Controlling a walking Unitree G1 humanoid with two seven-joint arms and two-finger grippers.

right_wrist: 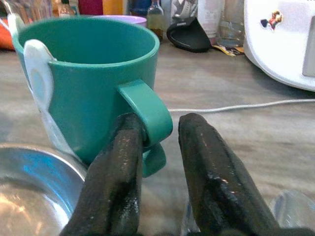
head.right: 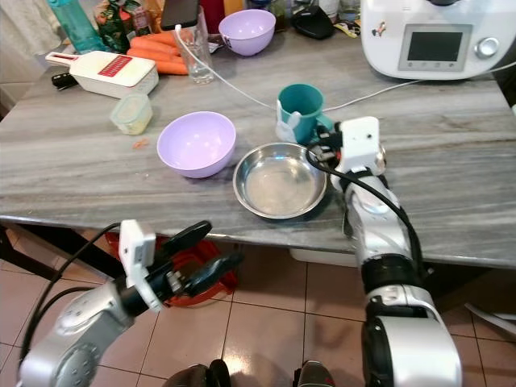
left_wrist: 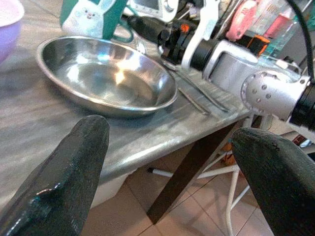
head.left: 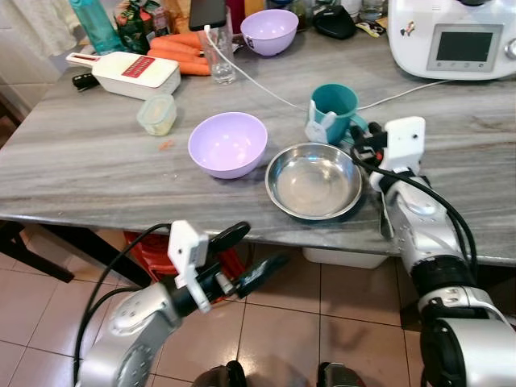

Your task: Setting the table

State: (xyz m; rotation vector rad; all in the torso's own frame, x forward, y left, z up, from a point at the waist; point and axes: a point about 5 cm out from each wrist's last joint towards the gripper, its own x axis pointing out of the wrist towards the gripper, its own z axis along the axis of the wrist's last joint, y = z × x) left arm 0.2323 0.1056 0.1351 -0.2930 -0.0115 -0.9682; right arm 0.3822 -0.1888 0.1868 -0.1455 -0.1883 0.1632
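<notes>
A teal mug [head.left: 334,109] with a white bunny figure stands on the grey marble table [head.left: 97,161], just behind a steel bowl [head.left: 313,181]. A lilac bowl [head.left: 227,143] sits left of the steel bowl. My right gripper [head.left: 360,145] is at the mug's handle [right_wrist: 147,110], open, one finger [right_wrist: 113,182] touching it and the other a small gap away. Thin metal cutlery [left_wrist: 197,93] lies on the table beside the steel bowl [left_wrist: 106,81]. My left gripper [head.left: 246,254] hangs open in front of the table's front edge, holding nothing.
At the back stand a second lilac bowl [head.left: 269,31], a glass [head.left: 219,56], carrots [head.left: 181,48], a white slicer [head.left: 125,74] and a white appliance [head.left: 455,36]. A small lidded tub [head.left: 157,114] sits left. A white cable [head.left: 258,81] crosses the table. Tiled floor below.
</notes>
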